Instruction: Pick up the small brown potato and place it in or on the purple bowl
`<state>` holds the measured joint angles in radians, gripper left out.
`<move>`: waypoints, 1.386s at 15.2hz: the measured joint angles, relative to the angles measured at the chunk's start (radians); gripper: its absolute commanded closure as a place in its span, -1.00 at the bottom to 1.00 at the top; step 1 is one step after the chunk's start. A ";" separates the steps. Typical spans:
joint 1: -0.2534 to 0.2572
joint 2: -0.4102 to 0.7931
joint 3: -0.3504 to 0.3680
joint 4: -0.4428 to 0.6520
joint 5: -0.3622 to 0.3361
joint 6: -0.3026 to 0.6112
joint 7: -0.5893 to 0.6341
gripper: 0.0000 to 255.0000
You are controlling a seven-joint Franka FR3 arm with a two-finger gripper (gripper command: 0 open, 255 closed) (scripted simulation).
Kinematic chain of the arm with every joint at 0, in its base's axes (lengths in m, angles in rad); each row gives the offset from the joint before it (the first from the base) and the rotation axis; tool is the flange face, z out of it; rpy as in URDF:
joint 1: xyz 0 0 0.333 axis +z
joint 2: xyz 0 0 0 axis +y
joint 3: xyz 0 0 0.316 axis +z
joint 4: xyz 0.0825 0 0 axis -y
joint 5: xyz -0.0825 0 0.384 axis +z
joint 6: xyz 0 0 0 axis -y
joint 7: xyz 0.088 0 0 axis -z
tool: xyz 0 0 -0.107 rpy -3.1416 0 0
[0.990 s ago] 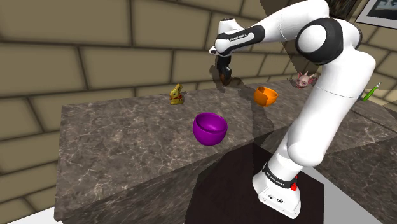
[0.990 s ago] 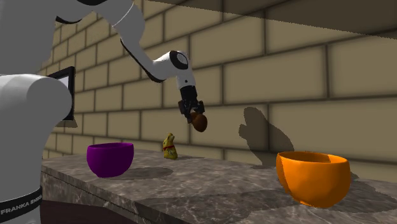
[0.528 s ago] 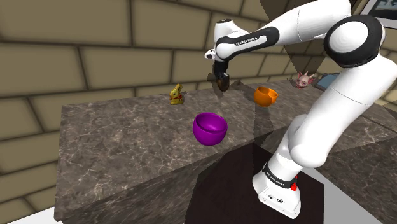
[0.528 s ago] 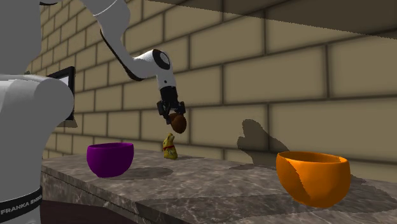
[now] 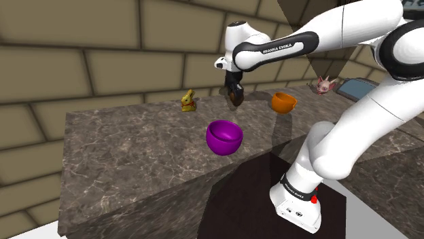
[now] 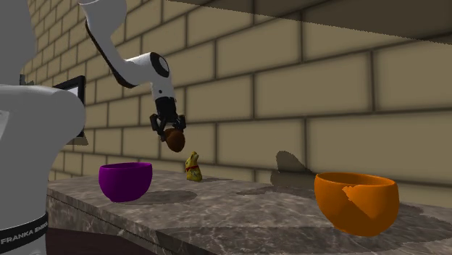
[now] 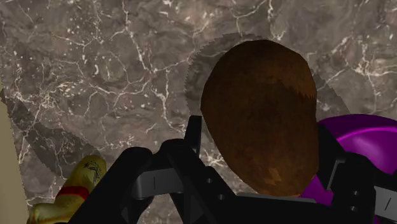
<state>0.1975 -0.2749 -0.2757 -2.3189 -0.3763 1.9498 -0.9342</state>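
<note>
Gripper [image 6: 171, 133] is clamped on the potato [image 7: 261, 121], a smooth dark-brown oval that I hold in the air above the marbled tabletop [image 5: 129, 146]. In the shoulder view it hangs at 1 o'clock of the purple bowl [image 5: 224, 136]. The wrist view adds the bowl's rim just beside the potato (and a gold bunny [image 7: 70, 194] by one finger). I see bare tabletop at the bowl's 9 o'clock, with an edge near its 5 o'clock.

On the desk [image 5: 129, 156] one bowl [image 5: 224, 137] stands in front. Behind it are a second bowl [image 5: 284, 102] toward the shoulder view's right and a rabbit [image 5: 189, 101] toward its left. The potato [image 5: 236, 99] hangs in the claw [image 5: 235, 94] above the desk, between rabbit and second bowl.
</note>
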 measured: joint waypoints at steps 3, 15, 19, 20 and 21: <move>0.030 -0.051 0.051 -0.050 0.014 -0.024 0.073 1.00; 0.137 -0.131 0.215 -0.162 0.105 -0.054 0.299 1.00; 0.138 -0.105 0.215 -0.197 0.101 0.005 0.317 1.00; 0.137 -0.100 0.214 -0.205 0.099 0.017 0.319 1.00; 0.136 -0.094 0.214 -0.214 0.097 0.032 0.322 1.00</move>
<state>0.3339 -0.3689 -0.0620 -2.5326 -0.2794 1.9817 -0.6126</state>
